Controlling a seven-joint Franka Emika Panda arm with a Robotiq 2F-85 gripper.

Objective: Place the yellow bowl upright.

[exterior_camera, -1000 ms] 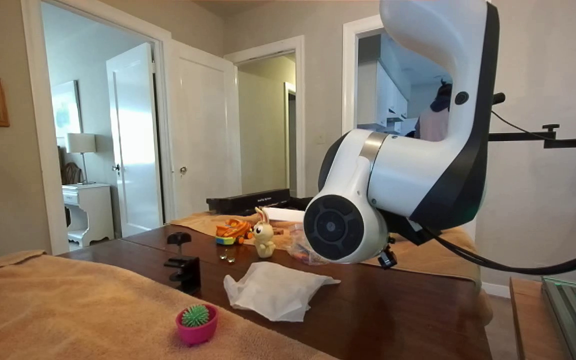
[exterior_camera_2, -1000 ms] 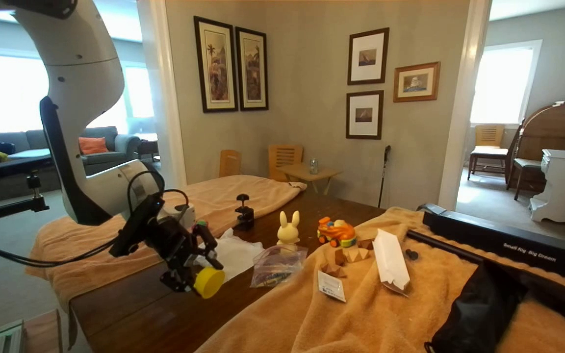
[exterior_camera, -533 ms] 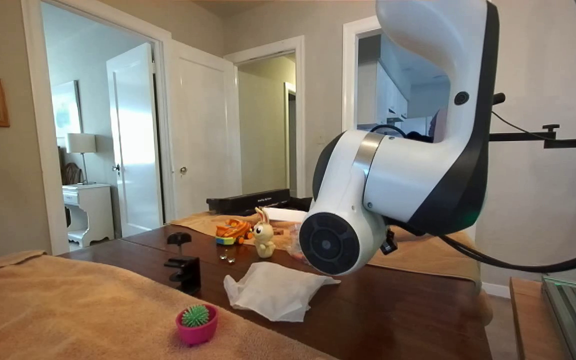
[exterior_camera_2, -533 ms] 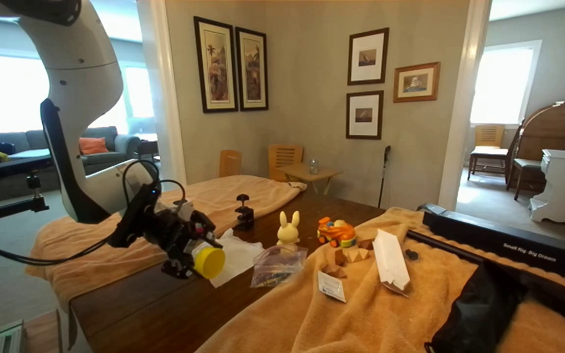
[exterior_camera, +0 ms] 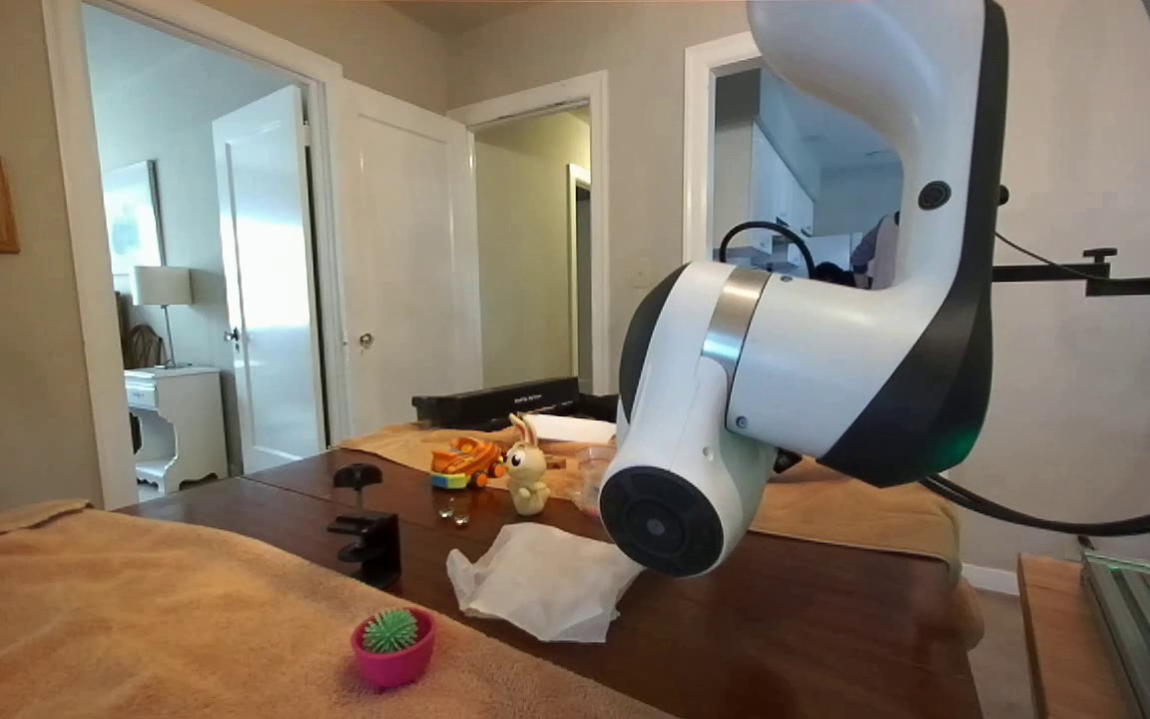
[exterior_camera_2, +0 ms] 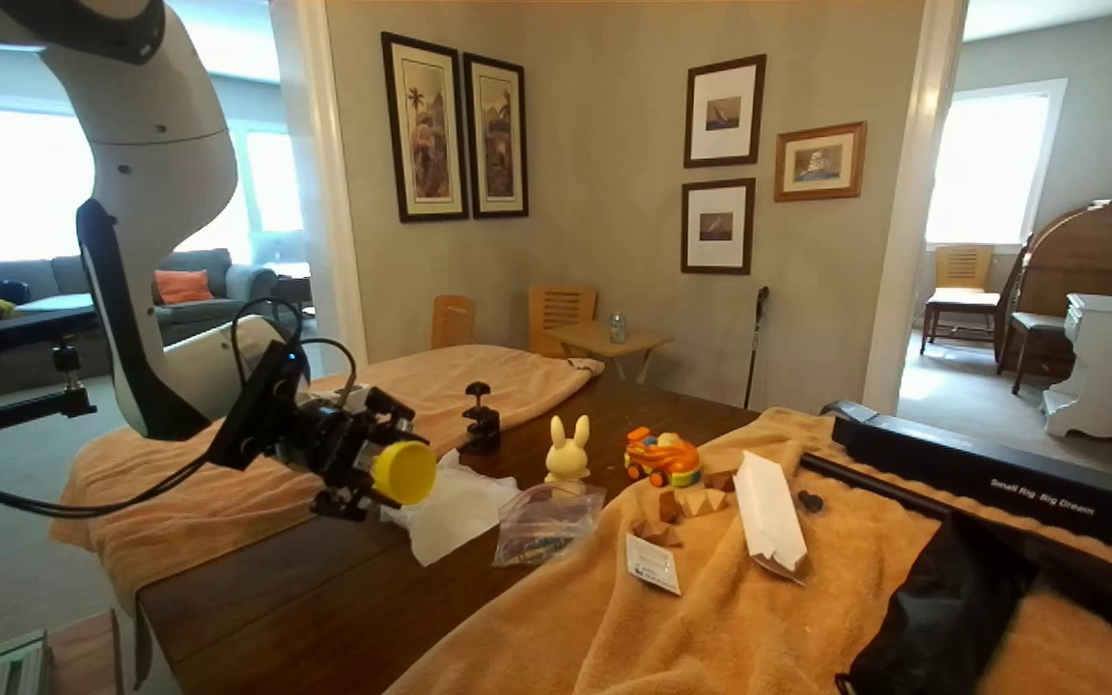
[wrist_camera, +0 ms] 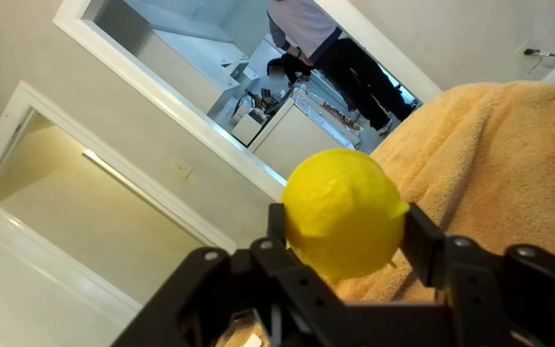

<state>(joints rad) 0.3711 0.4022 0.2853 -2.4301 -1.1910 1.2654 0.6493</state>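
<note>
The yellow bowl (exterior_camera_2: 403, 473) is held in the air above the dark table, tilted on its side. A round yellow end of it faces away from the gripper; I cannot tell whether this is its opening. In the wrist view its rounded body (wrist_camera: 342, 212) sits between the two fingertips, which touch it on both sides. My gripper (exterior_camera_2: 373, 461) is shut on the bowl and points roughly sideways; it also shows in the wrist view (wrist_camera: 347, 220). In an exterior view the arm's wrist (exterior_camera: 680, 479) hides both gripper and bowl.
A white sheet (exterior_camera_2: 455, 502), a clear plastic bag (exterior_camera_2: 548, 521), a rabbit figure (exterior_camera_2: 568, 456), an orange toy car (exterior_camera_2: 662, 456) and a black clamp (exterior_camera_2: 481, 425) stand on or near the table (exterior_camera: 785, 629). A pink bowl (exterior_camera: 395, 664) holding a green spiky ball sits on the orange towel (exterior_camera: 136, 619).
My gripper has risen with the yellow bowl and turned from pointing downward at a slant to nearly level. The bowl's round end now faces more sideways. The objects on the table have not moved.
</note>
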